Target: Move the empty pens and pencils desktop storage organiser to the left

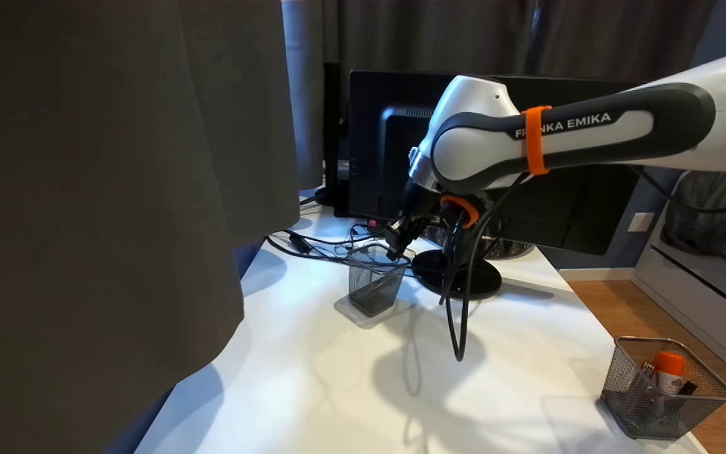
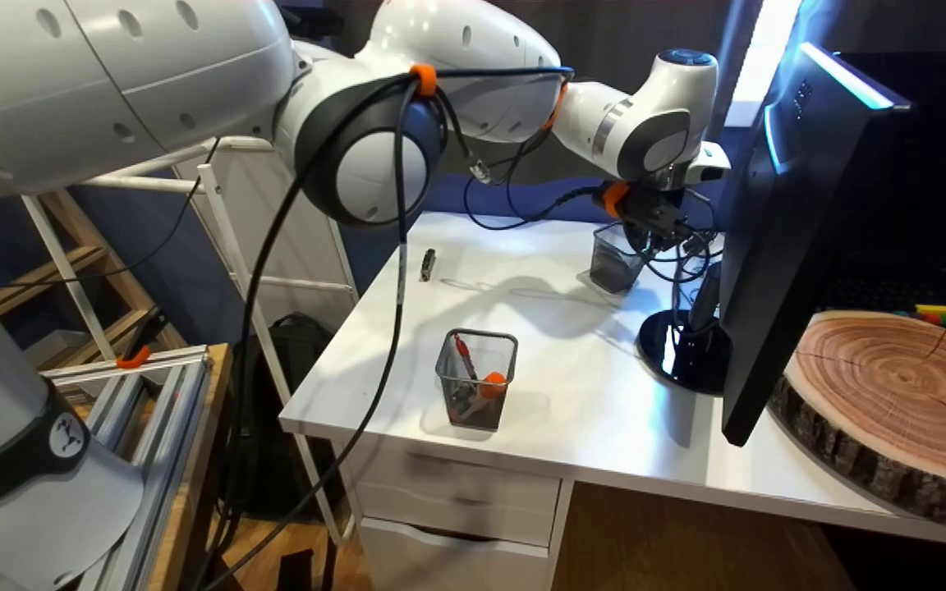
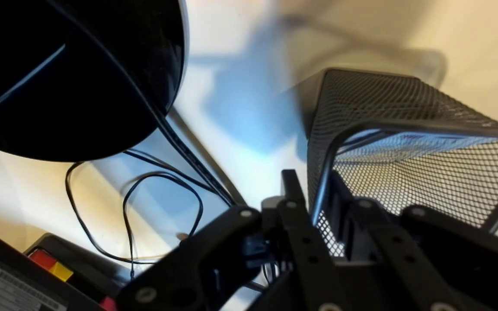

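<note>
The empty organiser is a dark wire-mesh basket that stands upright on the white desk. It shows in both exterior views and large at the right of the wrist view. The part of its inside in the wrist view holds nothing. My gripper is at its rim, with one finger outside the wall and the other inside. The fingers are apart, with visible gaps beside the rim. In both exterior views the gripper is over the basket's edge on the monitor side; its fingertips are partly hidden.
A black monitor on a round base stands close to the organiser, with loose cables beside it. A second mesh basket holding an orange-capped item stands near the desk edge. A wood slab lies behind the monitor.
</note>
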You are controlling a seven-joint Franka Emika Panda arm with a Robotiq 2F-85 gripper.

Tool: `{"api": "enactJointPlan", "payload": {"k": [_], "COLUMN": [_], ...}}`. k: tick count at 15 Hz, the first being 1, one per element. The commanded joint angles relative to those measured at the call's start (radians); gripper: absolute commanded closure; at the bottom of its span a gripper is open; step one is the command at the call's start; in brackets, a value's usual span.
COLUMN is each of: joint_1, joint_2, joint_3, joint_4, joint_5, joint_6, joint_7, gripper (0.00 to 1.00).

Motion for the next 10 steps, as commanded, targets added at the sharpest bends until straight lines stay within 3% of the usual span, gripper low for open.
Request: {"api": "enactJointPlan", "payload": {"k": [1,4,10], "joint_1": [0.002,0.021,0.143], "joint_2": [0.011,-0.034,-0.129], "joint_3": [0.024,0.058,0.081], "joint_4": [0.028,0.001,-0.031], "joint_5": [0.010,0.005,-0.023], "joint_6": [-0.019,-0.113,-0.309], "joint_7": [-0.036,-0.128,-0.262], "gripper": [1.00,0.98,0.98]}}
